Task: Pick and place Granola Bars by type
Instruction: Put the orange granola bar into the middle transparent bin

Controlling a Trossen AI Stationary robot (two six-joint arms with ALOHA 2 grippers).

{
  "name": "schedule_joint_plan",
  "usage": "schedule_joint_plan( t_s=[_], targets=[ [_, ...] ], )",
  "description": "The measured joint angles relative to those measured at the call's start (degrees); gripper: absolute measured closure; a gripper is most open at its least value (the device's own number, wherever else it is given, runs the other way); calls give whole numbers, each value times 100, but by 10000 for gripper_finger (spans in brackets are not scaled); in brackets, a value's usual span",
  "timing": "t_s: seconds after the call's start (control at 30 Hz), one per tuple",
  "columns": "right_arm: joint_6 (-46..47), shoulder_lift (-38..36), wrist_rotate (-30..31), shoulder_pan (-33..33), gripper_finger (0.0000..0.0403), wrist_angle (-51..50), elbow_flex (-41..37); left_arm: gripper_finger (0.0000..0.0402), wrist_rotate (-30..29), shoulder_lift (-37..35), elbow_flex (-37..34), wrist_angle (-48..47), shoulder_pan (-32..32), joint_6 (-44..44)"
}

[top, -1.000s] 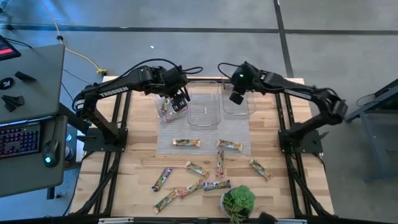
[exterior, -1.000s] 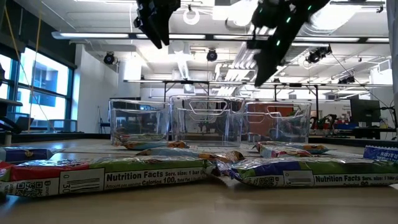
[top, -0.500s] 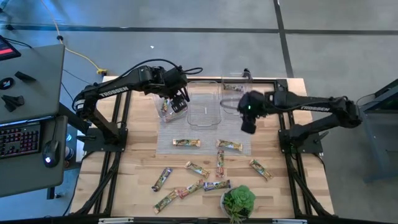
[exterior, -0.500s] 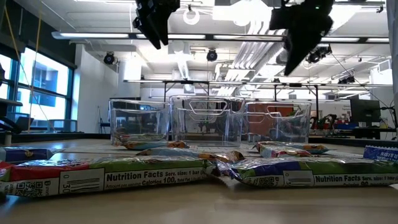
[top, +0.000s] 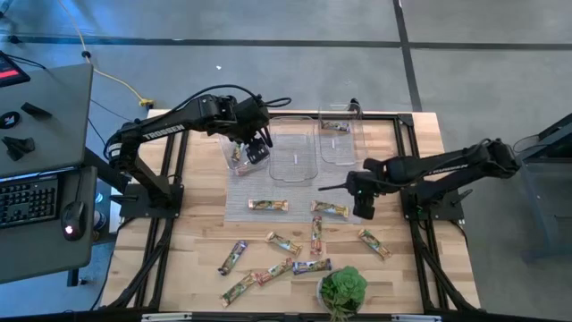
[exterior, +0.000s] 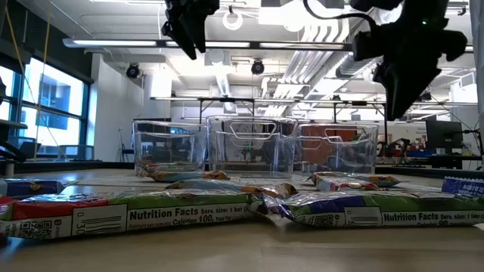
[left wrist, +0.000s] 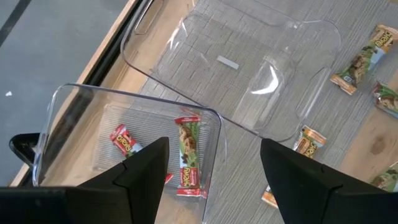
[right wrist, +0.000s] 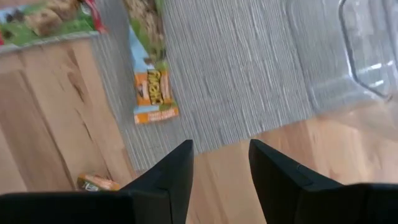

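Swung away from the clear bins at the far side since a second ago, down over the near right edge of the grey mat (top: 290, 188): right gripper (top: 363, 207), now empty, fingers (right wrist: 168, 177) parted with a clear gap between them, hovering above the wooden surface (top: 407, 259) just beside an orange-ended bar (right wrist: 151, 93) lying on the mat. Unmoved over the left bin (top: 241, 152): left gripper (top: 257, 149), fingers (left wrist: 146, 165) spread wide, holding nothing. Inside that left bin, two red-wrapped bars (left wrist: 189, 155), flat on the bottom. Middle bin (top: 293, 152) bare inside, seen from the left wrist. Right bin (top: 340, 139) holding one bar (top: 335, 127) near its far end. On the mat, two more Granola Bars (top: 267, 206), lying apart, one toward each side. On the bare wood nearer the front, a loose scatter of about seven bars (top: 282, 243) at mixed angles, some touching at the ends, one well off to the right (top: 374, 243). At the front edge, a small green potted plant (top: 342, 290), just beside the nearest bars. From the low view, wrappers (exterior: 174, 213) face up with nutrition panels showing, all three bins in a row behind.
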Motion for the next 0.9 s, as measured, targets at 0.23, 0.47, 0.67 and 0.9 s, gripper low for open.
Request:
schedule_joint_plan(
  t_s=[0.23, 0.47, 0.67, 0.9],
  targets=[
    [-676, 0, 41, 363, 262, 1322, -522, 153, 470, 0, 0, -2, 0, -18],
    [-1587, 2, 193, 783, 262, 4036, -1763, 153, 465, 0, 0, -138, 0, -18],
    [-1185, 4, 289, 648, 262, 5470, -2525, 153, 434, 0, 0, -177, 0, -18],
    [-1433, 129, 196, 535, 262, 5902, -2960, 153, 426, 0, 0, -173, 0, -18]
  ],
)
